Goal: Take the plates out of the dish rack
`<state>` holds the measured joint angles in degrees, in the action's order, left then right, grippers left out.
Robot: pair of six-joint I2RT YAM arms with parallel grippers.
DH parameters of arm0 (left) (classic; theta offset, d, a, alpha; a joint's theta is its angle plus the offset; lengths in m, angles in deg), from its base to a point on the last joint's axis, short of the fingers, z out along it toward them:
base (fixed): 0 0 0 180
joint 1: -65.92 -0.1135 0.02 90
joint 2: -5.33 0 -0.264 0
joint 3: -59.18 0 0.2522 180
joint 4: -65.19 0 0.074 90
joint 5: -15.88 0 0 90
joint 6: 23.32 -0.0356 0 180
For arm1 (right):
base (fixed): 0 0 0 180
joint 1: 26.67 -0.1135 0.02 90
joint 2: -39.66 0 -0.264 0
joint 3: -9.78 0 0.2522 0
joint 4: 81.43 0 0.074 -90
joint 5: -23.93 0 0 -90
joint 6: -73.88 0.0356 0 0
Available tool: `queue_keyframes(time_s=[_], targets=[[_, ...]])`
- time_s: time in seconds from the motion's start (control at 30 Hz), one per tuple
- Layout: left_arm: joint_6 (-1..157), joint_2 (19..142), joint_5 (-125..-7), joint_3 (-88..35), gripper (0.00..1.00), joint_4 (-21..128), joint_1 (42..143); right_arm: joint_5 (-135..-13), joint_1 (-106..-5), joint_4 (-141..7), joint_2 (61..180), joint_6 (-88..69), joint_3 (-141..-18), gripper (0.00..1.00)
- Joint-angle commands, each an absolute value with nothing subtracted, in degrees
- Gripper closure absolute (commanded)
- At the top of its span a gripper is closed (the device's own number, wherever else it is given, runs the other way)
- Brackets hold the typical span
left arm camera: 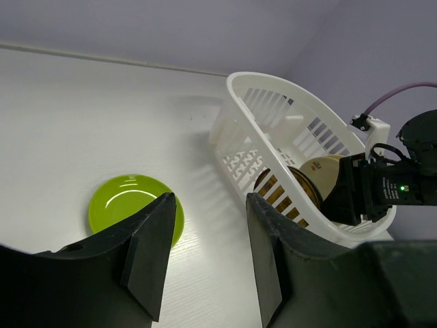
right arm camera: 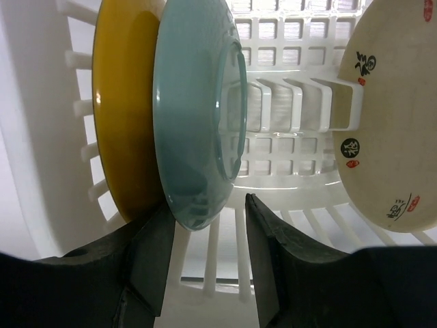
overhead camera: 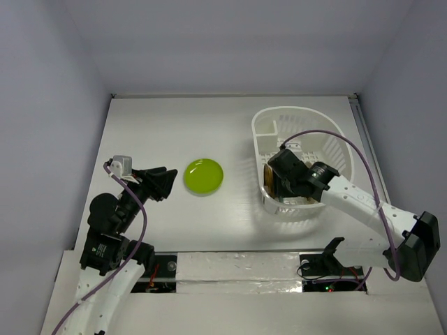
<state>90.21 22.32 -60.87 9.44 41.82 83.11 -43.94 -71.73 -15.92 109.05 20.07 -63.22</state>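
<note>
White worktop [overhead camera: 174, 125] with pale grey walls [overhead camera: 56, 70] on three sides. Over by the right edge, a big white dish rack [overhead camera: 279, 109], with one end close to the far edge.

Down in the near end of the rack, three plates standing up on their edges. On one side, a yellow plate [right arm camera: 123, 116]. Pressed right up against it, a pale blue plate [right arm camera: 191, 116]. A bit apart from those two, a cream plate [right arm camera: 389, 123] with dark marks on it, tipped over a little.

Right gripper [right arm camera: 206, 205] down inside the rack at that near end. Fingers spread wide, one on each side of the bottom edge of the pale blue plate. Not squeezing it. Hard to tell if either finger touches it.

Near the middle of the worktop, a lime green plate [overhead camera: 204, 176], lying flat. Out of the rack and well apart from it.

Left gripper [overhead camera: 170, 184] just beside that plate, on the side nearer the left edge. Fingers wide apart. Holds nothing.
</note>
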Motion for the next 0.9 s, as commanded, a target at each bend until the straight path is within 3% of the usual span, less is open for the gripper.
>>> queue_keyframes(time_s=[0.0, 0.57, 0.87], targets=[[90.59, 21.85, -60.41, 8.77, 0.57, 44.4, 82.88, -41.13, -71.85, -18.1, 109.79, 19.74, -63.74, 0.49], [90.59, 22.03, -60.32, 8.95, 0.57, 44.49, 82.88, -28.9, -70.09, -17.48, 113.83, 22.73, -66.55, 0.66], [90.67, 21.85, -60.06, 8.95, 0.57, 44.57, 82.88, -23.54, -70.09, -13.45, 116.91, 22.56, -70.69, 0.91]])
